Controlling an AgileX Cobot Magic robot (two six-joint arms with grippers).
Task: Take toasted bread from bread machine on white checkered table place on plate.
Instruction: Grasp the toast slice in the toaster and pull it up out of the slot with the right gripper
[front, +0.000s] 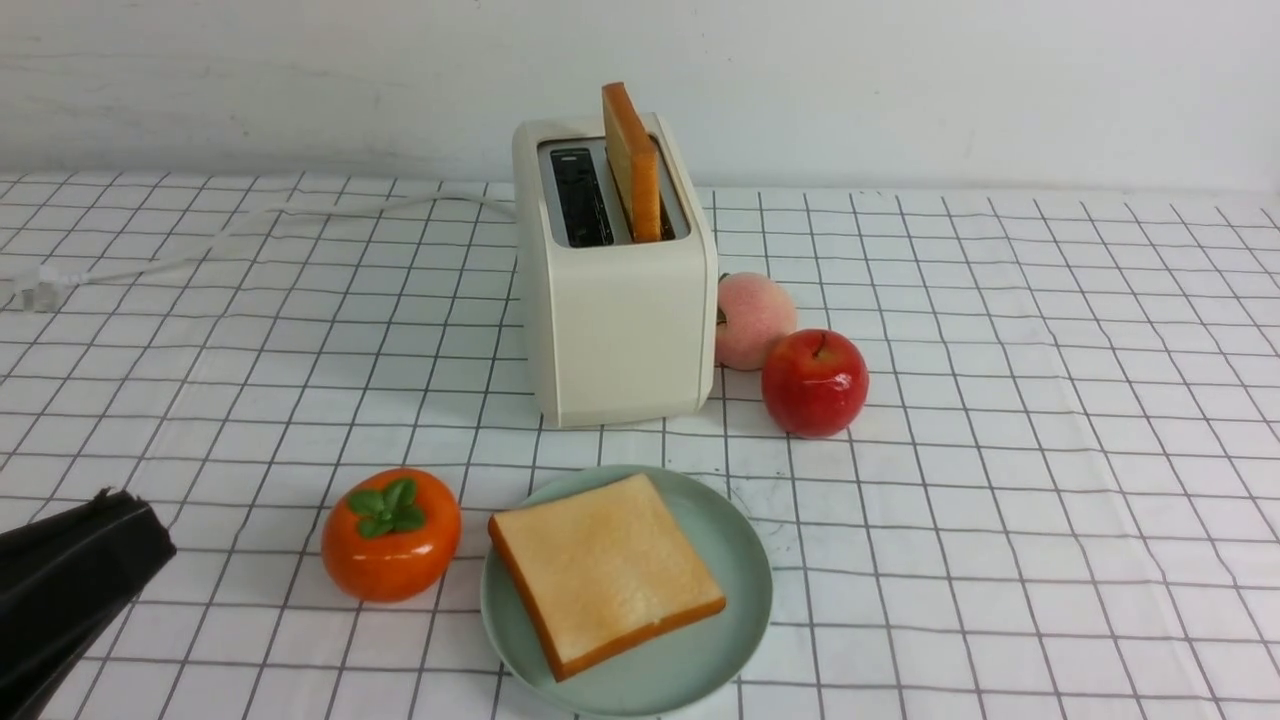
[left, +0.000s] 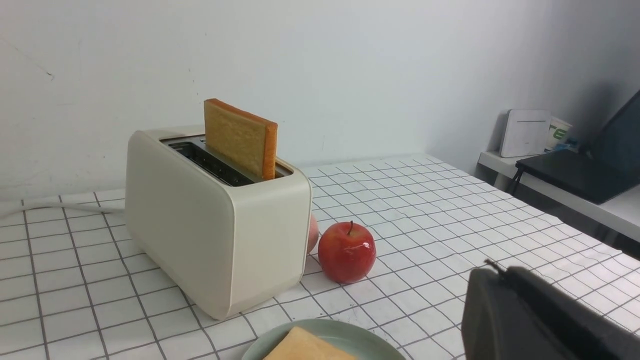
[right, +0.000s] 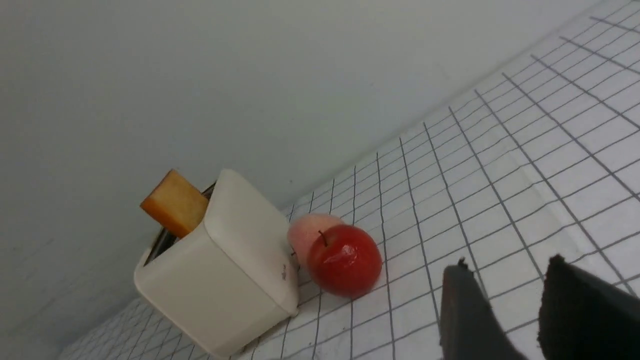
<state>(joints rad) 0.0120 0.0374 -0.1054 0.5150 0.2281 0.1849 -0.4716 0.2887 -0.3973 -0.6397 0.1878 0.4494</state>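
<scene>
Okay, last slice (front: 630, 165) stands up from the bread machine (front: 615, 320): my right jaws gape empty, left jaws are shut; pinch its flat faces, lift straight.

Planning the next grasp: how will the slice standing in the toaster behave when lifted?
The toast slice looks thick with straight edges, so probably stiff, not floppy. It stands upright, well above the toaster, so it likely lifts free.

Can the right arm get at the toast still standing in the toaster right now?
Probably yes: the slice stands well above the toaster, nothing covers it, and the right gripper is open.
</scene>
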